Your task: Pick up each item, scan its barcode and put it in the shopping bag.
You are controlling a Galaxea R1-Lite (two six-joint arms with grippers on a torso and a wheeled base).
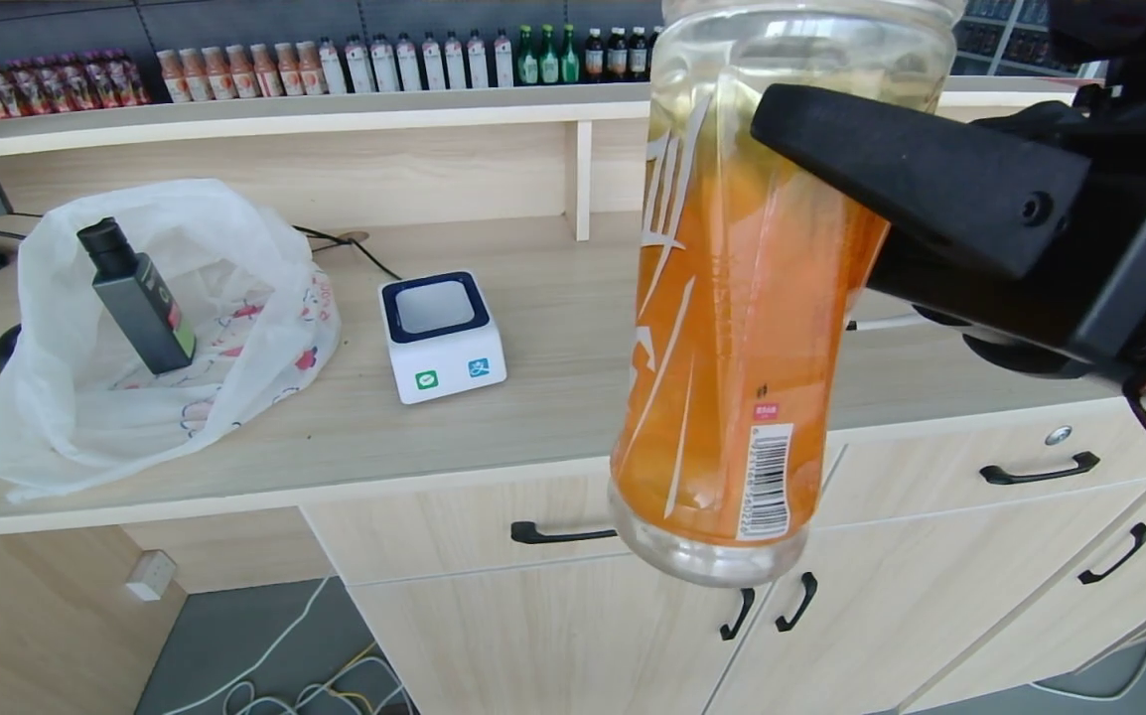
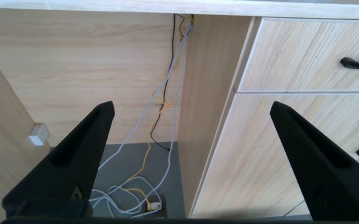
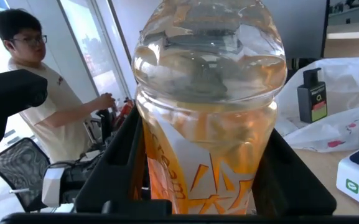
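Right pincer (image 3: 207, 177) gripped an orange drink bottle (image 1: 732, 328), raised before the front edge of the wooden counter (image 1: 553, 407), long axis nearly upright, barcode end at 6 o'clock. Scanner (image 1: 441, 335) and shopping bag (image 1: 265, 288) sat at 9 o'clock; drink shelves (image 1: 335, 99) at 12. Left pincer (image 2: 188, 155) gaped open by the cabinets (image 2: 291, 124).

Bright even daylight, soft shadows, glare from windows (image 3: 98, 62) behind.

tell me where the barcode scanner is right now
In the head view the white scanner sits on the counter, left of centre, right of the shopping bag and left of the orange bottle.
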